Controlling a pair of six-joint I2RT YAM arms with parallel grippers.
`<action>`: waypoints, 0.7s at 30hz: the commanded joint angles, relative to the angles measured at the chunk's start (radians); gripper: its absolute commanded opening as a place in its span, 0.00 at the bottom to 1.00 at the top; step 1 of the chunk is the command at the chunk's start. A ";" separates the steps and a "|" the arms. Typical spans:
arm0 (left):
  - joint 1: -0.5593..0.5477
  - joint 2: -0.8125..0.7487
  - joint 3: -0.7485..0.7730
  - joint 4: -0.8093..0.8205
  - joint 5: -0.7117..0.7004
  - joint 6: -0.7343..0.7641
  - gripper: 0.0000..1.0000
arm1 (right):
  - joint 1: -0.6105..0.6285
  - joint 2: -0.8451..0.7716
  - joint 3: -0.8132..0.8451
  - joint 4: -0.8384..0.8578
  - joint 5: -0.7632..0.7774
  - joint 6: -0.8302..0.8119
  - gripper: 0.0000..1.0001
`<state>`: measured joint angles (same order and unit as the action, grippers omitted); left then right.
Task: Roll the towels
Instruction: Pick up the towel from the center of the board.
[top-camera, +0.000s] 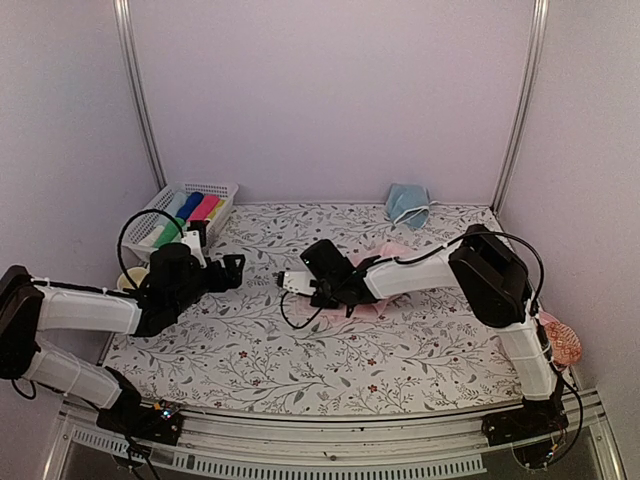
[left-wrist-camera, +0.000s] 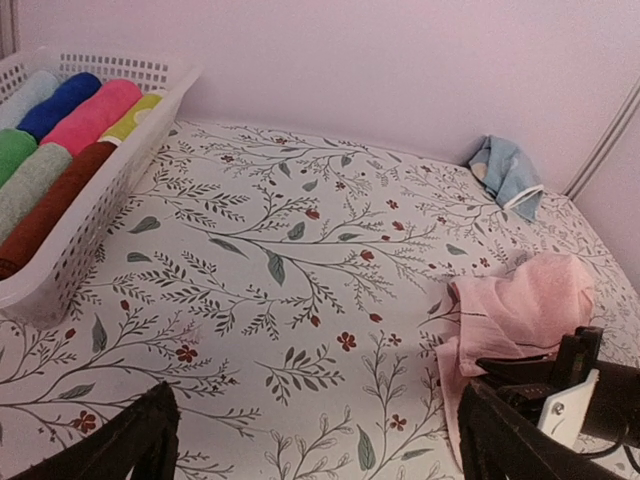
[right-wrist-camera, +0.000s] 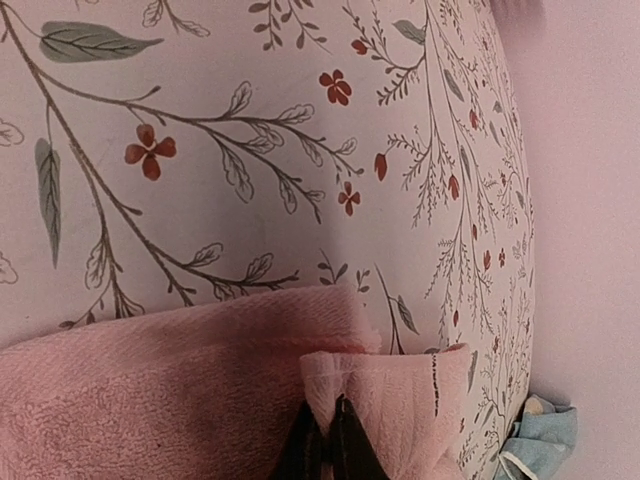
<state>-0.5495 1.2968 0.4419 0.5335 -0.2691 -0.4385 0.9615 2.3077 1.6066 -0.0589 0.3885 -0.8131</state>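
pale pink soft cloth towel (left-wrist-camera: 520, 310): crumpled, mid-right on floral worktop (top-camera: 300, 350) | right gripper (right-wrist-camera: 325, 420): pressed together, pinching a fold of it | light blue cloth towel (top-camera: 407, 205): bunched, far right corner | left gripper (top-camera: 236, 272): spread, left, near white plastic basket (top-camera: 222, 190) of rolled cloths

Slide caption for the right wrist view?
Closeup: right fingers pinch a fold of the pink towel on the floral table; blue towel behind.
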 joint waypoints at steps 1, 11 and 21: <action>0.011 0.011 0.007 0.016 0.015 0.000 0.97 | -0.010 -0.132 -0.026 0.003 -0.024 0.000 0.02; 0.010 0.052 0.041 0.013 0.106 0.024 0.97 | -0.166 -0.508 -0.122 -0.199 -0.300 0.116 0.02; -0.009 0.148 0.105 0.034 0.301 0.075 0.97 | -0.387 -0.789 -0.310 -0.218 -0.500 0.188 0.02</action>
<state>-0.5480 1.3994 0.4946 0.5457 -0.0830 -0.4042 0.6235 1.5833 1.3537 -0.2371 -0.0174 -0.6716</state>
